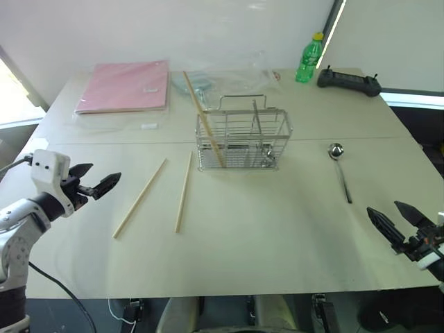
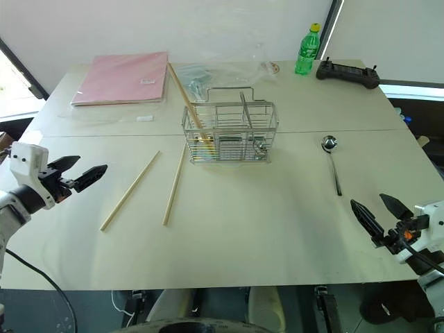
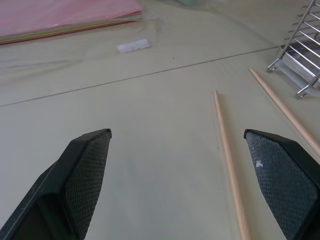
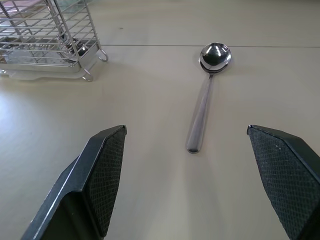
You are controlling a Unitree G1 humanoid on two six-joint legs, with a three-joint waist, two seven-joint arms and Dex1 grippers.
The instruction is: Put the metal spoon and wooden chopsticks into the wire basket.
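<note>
The wire basket (image 1: 243, 139) stood upright near the middle of the pale bench (image 1: 277, 243), with its loop handles raised. One of the wooden chopsticks (image 1: 203, 119) leaned inside it at the left end, its upper end slanting up and away toward the far left over the rim. Two more chopsticks lay flat on the bench to the left of the basket: the nearer one (image 1: 184, 191) ran from just beside the basket's left front corner back toward the robot, and the other (image 1: 139, 198) lay a little further left, angled more steeply, the two apart from each other. The metal spoon (image 1: 340, 171) lay flat to the right of the basket and apart from it, bowl toward the far side and handle pointing back toward the robot. The left gripper (image 1: 94, 186) hovered over the left part of the bench, its fingers (image 3: 85, 170) spread wide and holding nothing, with the two loose chopsticks ahead of it. The right gripper (image 1: 394, 223) hung over the near right edge, its fingers (image 4: 102, 172) also spread wide and empty, the spoon lying ahead between them. At the far side lay a pink folder (image 1: 125, 86), a clear plastic bag (image 1: 236, 73), a green bottle (image 1: 309, 58) and a black controller (image 1: 349, 82).
</note>
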